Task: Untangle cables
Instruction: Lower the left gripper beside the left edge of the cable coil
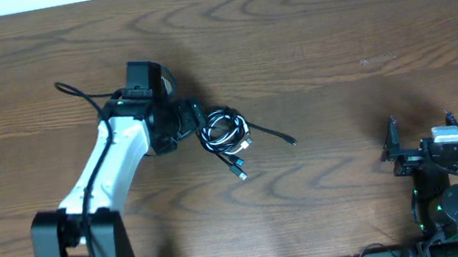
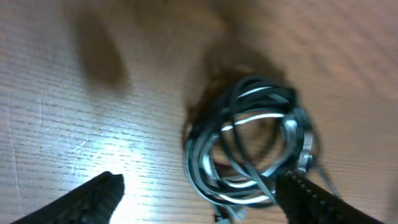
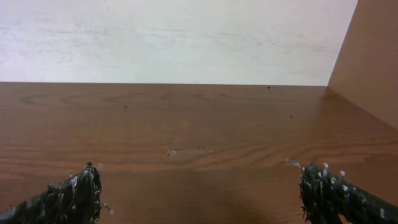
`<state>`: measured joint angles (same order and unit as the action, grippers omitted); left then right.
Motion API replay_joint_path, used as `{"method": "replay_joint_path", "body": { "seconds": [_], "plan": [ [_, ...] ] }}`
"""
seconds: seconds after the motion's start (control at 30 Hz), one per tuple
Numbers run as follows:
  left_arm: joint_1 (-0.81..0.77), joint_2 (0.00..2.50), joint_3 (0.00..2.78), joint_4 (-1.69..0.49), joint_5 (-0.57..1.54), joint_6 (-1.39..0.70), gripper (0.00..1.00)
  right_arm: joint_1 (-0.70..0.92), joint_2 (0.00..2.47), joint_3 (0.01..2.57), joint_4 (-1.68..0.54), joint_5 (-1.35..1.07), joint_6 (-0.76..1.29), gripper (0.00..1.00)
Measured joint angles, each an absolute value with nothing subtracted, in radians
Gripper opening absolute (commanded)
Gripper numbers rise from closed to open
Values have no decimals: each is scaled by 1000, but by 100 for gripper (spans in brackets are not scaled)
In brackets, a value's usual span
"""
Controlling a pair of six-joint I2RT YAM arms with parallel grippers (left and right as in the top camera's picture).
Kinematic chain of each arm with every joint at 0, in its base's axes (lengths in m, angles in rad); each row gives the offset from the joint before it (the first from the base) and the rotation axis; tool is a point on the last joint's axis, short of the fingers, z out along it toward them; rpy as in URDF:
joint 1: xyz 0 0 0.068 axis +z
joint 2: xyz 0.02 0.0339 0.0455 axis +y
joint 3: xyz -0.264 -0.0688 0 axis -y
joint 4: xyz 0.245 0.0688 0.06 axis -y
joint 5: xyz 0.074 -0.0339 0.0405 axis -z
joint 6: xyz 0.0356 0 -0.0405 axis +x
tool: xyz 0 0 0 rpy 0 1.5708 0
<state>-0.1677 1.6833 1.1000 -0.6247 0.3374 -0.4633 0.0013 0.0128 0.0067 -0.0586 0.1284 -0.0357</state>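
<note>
While two arms are sitting at one wooden table [image 1: 332,20], one tangled bundle of cables [image 1: 225,134] is lying left of centre, with black and white strands looping together. The number of separate cords cannot be told. Several loose tails are trailing out of it, a long one toward the right and shorter ones toward the near right. The left gripper [image 1: 194,120] is hovering just beside the bundle, its two fingers [image 2: 93,199] standing wide apart and gripping nothing. The right gripper [image 1: 420,142] is sitting well apart at the near right, jaws spread wide, holding nothing.
</note>
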Motion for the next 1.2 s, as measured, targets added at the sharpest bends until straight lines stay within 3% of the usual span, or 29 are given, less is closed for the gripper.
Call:
{"method": "replay_joint_path", "body": {
  "seconds": [0.1,0.27,0.5,1.2],
  "plan": [
    [-168,1726,1100,-644,336,-468,46,1,13,7,-59,128,-36,99],
    [-168,1759,1100,-659,334,-456,43,1,13,7,-59,128,-36,99],
    [-168,1759,1100,-661,334,-369,29,1,13,7,-59,128,-36,99],
    [-168,1759,1066,-654,334,-158,20,1,13,7,-59,128,-36,99]
  ]
}}
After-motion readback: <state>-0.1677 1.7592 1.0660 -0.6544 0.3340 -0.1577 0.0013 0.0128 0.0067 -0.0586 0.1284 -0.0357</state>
